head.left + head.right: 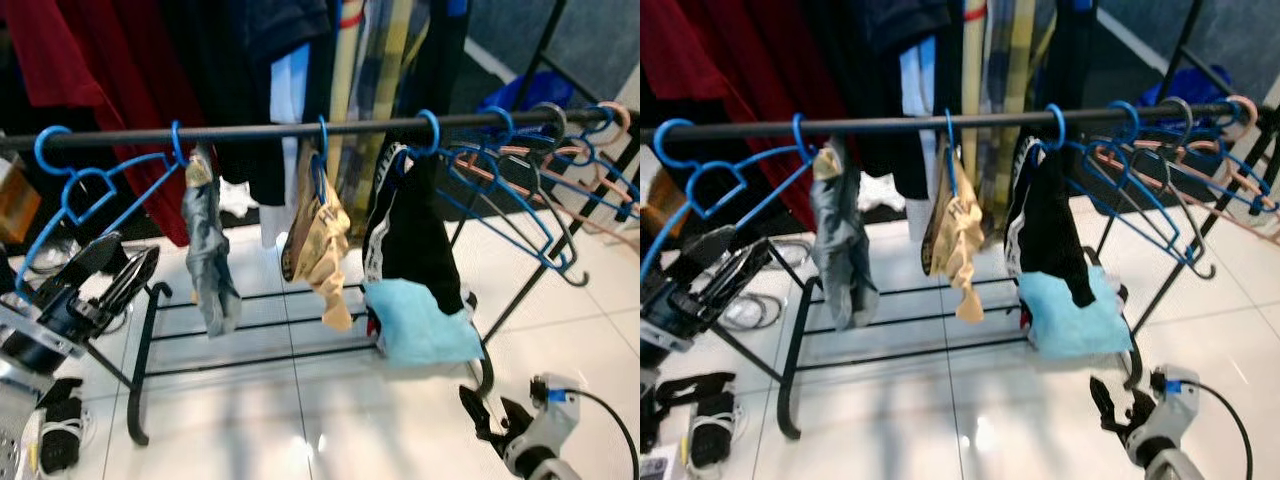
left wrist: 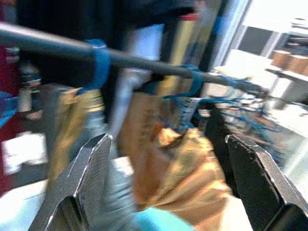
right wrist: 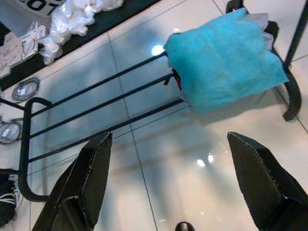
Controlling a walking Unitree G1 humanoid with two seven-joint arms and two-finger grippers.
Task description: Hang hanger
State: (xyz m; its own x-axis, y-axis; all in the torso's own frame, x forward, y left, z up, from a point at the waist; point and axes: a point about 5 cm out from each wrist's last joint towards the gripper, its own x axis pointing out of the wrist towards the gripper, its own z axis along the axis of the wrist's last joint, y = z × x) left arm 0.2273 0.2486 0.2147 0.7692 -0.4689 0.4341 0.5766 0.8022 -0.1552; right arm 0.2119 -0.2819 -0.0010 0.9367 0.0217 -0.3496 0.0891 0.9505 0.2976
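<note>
A black rail (image 1: 250, 131) runs across the rack. At its left end hangs an empty blue hanger (image 1: 85, 190) by its hook. Further right, blue hangers carry a grey garment (image 1: 208, 250), a tan garment (image 1: 318, 245) and a black garment (image 1: 412, 235). My left gripper (image 1: 135, 248) is open just below the empty hanger at the left, holding nothing. In the left wrist view its fingers (image 2: 86, 178) point at the rail (image 2: 48, 44) and the tan garment (image 2: 178, 168). My right gripper (image 1: 487, 400) is open, low over the floor at the lower right.
Several empty blue, grey and pink hangers (image 1: 540, 170) crowd the rail's right end. Dark and red clothes (image 1: 110, 70) hang behind the rack. The rack's low black base bars (image 1: 250, 325) cross the white tile floor. Cables and black shoes (image 1: 710, 425) lie at the left.
</note>
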